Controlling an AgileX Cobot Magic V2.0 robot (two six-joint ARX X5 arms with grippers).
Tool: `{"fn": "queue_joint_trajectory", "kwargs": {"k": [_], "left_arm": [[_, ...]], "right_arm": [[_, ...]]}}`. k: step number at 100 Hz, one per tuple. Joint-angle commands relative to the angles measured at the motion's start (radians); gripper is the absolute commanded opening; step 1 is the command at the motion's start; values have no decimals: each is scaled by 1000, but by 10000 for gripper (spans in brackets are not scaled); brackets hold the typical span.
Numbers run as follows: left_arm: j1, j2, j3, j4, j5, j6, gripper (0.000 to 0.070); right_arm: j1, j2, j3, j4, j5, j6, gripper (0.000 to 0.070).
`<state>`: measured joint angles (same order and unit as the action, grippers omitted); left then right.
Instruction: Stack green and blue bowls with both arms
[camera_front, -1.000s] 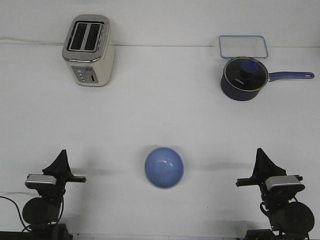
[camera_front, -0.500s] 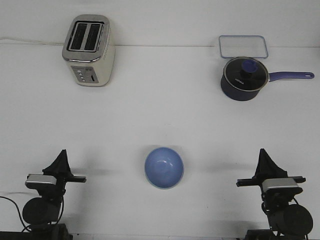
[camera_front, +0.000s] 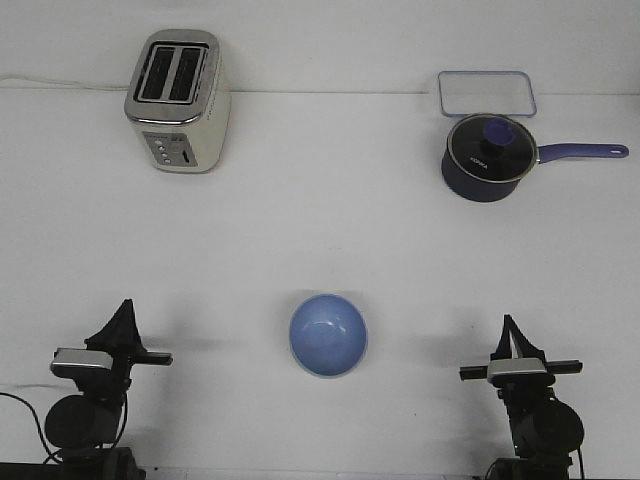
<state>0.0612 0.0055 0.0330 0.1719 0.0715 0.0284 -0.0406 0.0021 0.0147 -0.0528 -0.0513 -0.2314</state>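
1. At the near left corner my left gripper (camera_front: 124, 312) sits low, carrying nothing; its jaws are shut.
2. Midway between both arms the blue bowl (camera_front: 328, 335) rests upright on the bench (camera_front: 320, 230), a pale green rim showing under it; roughly equal reach, open room all round.
3. My right gripper (camera_front: 511, 330) also carries nothing; opening unclear.

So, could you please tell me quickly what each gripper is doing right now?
Left gripper: fingers together, apparently shut, holding nothing.
Right gripper: opening unclear, holding nothing.
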Motion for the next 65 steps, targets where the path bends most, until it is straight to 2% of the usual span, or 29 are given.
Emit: {"fn": "queue_joint_trajectory", "kwargs": {"k": [1, 65], "left_arm": [[2, 0, -19, 9, 0, 8, 14], [2, -1, -19, 10, 0, 8, 14]], "right_arm": [[-2, -1, -2, 21, 0, -5, 1], [-2, -1, -2, 31, 0, -5, 1]]}}
